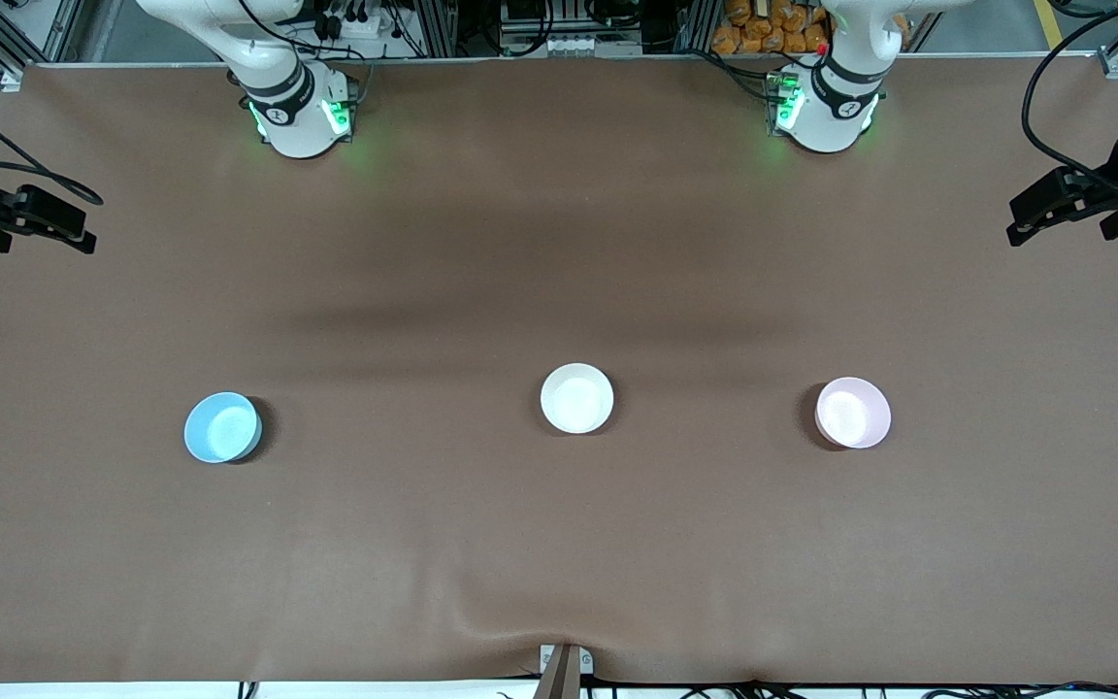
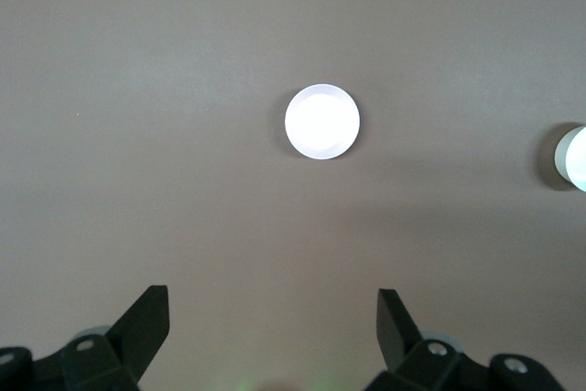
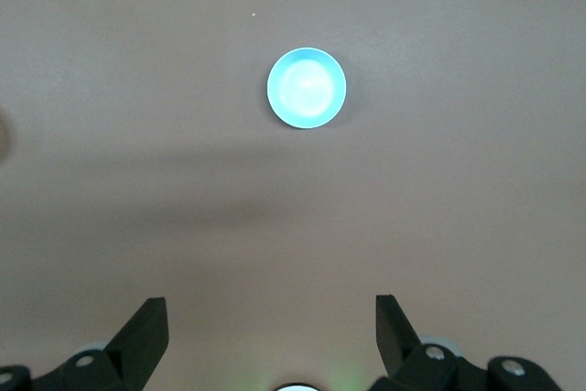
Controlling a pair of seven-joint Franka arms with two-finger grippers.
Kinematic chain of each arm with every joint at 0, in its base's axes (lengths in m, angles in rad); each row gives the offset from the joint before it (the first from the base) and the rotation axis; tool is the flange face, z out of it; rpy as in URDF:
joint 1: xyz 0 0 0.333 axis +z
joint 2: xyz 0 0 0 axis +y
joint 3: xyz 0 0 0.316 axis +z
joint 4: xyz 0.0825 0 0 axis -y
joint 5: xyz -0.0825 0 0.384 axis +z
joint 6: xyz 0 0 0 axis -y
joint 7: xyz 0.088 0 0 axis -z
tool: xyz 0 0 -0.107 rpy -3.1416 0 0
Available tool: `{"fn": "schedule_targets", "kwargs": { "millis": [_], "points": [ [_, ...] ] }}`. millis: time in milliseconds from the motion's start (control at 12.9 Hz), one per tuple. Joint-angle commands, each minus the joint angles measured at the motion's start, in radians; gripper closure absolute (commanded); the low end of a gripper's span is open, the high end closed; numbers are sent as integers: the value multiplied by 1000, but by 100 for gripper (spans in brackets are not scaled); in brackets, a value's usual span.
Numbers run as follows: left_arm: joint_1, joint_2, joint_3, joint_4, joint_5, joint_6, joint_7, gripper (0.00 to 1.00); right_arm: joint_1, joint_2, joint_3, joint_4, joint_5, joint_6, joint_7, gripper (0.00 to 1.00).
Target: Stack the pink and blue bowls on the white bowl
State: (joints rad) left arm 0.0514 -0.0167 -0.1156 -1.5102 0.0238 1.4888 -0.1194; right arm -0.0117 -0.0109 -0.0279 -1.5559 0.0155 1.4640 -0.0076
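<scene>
Three small bowls stand in a row across the table. The sky-blue bowl (image 1: 222,427) is toward the right arm's end, the white bowl (image 1: 576,398) is in the middle, and the pale pink bowl (image 1: 853,413) is toward the left arm's end. My left gripper (image 1: 1015,221) is open and empty, up in the air over its end of the table; its wrist view shows the pink bowl (image 2: 321,122) and part of the white bowl (image 2: 574,158) below the gripper (image 2: 273,298). My right gripper (image 1: 91,221) is open and empty over its own end; the blue bowl (image 3: 307,88) shows below it (image 3: 271,304).
The brown table cover (image 1: 559,544) has a small wrinkle at its front edge by a metal bracket (image 1: 564,665). The two arm bases (image 1: 302,116) (image 1: 826,112) stand at the back edge. Cables hang at both ends.
</scene>
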Motion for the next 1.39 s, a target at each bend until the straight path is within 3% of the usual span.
{"fn": "schedule_targets", "kwargs": {
  "millis": [0, 309, 1314],
  "points": [
    [11, 4, -12, 15, 7, -19, 4, 0, -10, 0, 11, 3, -12, 2, 6, 0],
    [11, 18, -7, 54, 18, -19, 3, 0, -10, 2, 11, 3, -14, 16, 6, 0],
    [33, 32, -4, 33, 4, -19, 15, 0, -11, 6, 9, 16, 8, 21, 18, 0]
  ]
}}
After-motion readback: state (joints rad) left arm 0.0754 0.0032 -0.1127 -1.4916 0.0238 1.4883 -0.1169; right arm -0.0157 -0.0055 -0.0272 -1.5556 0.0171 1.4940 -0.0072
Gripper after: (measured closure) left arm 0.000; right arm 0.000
